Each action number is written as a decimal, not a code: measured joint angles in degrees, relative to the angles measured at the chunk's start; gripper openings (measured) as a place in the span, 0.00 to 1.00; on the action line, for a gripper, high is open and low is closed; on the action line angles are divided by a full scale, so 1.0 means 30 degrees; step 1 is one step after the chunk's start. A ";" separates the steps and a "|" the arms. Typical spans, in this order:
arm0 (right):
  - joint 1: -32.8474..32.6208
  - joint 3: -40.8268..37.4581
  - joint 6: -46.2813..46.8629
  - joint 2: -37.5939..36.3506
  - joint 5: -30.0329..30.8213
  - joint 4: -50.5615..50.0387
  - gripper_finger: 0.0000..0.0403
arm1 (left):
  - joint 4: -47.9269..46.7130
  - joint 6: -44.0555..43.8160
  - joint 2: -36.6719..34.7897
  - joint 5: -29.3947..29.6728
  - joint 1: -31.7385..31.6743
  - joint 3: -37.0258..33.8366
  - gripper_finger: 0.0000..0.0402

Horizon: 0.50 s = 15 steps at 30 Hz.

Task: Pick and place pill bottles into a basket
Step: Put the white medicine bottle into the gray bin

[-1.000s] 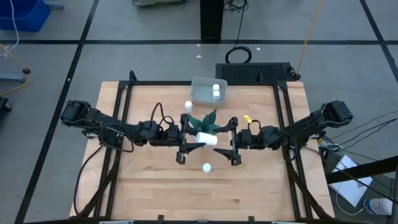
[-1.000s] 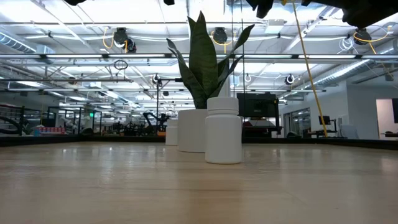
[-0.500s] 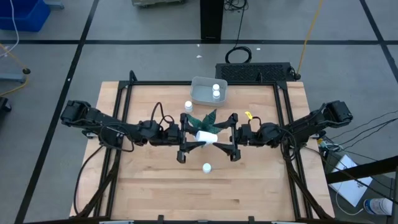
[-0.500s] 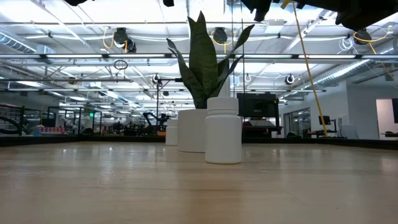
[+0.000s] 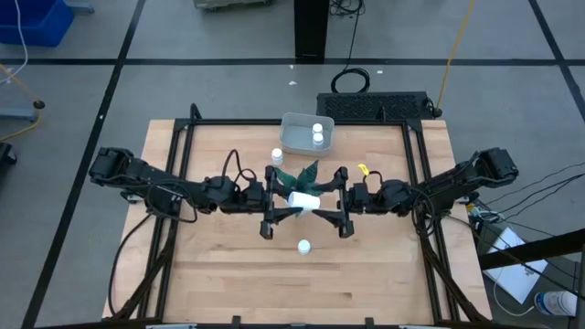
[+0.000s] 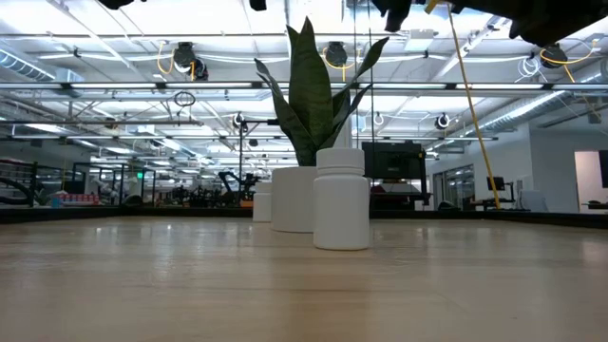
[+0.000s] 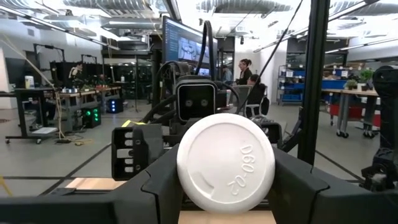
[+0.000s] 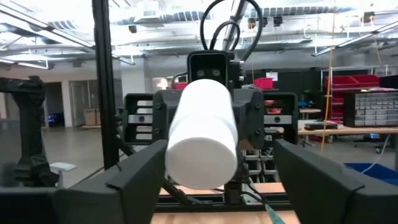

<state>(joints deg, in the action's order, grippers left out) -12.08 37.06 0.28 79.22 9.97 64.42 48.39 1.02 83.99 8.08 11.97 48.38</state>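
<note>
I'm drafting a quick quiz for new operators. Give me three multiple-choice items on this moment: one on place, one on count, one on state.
1. Where is the basket?
A. far edge of the table
B. near edge
C. on the floor

2. How many pill bottles lie inside it?
A. none
B. two
C. four

3. How is the bottle between the arms held?
A. standing on the table
B. lying in the basket
C. sideways in the left end effector, facing the right end effector

Key: 1 A, it sits by the table's far rail; 2 B, two white caps show; 3 C, the left fingers clasp it.
</note>
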 joint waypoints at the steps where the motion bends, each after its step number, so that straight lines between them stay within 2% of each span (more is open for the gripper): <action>1: 0.0000 0.0000 -0.0110 0.0000 -0.0260 0.0000 0.66 | -0.0027 -0.0024 0.0000 -0.0015 0.0000 0.0000 0.48; 3: 0.0000 0.0000 -0.0361 0.0000 -0.0824 0.0096 0.60 | -0.0048 -0.0080 0.0000 -0.0044 0.0015 0.0000 0.48; 10: 0.0000 0.0000 -0.0587 0.0000 -0.0930 0.0165 0.37 | -0.0114 -0.0058 -0.0015 0.0048 -0.0015 0.0007 0.48; 15: 0.0000 0.0004 -0.0622 0.0000 -0.0937 0.0048 0.36 | -0.0144 0.0008 -0.0015 0.0044 0.0000 0.0007 0.50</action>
<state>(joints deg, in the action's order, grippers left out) -12.08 37.07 -1.58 79.22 7.16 64.57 47.96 1.04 83.94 8.21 11.97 48.40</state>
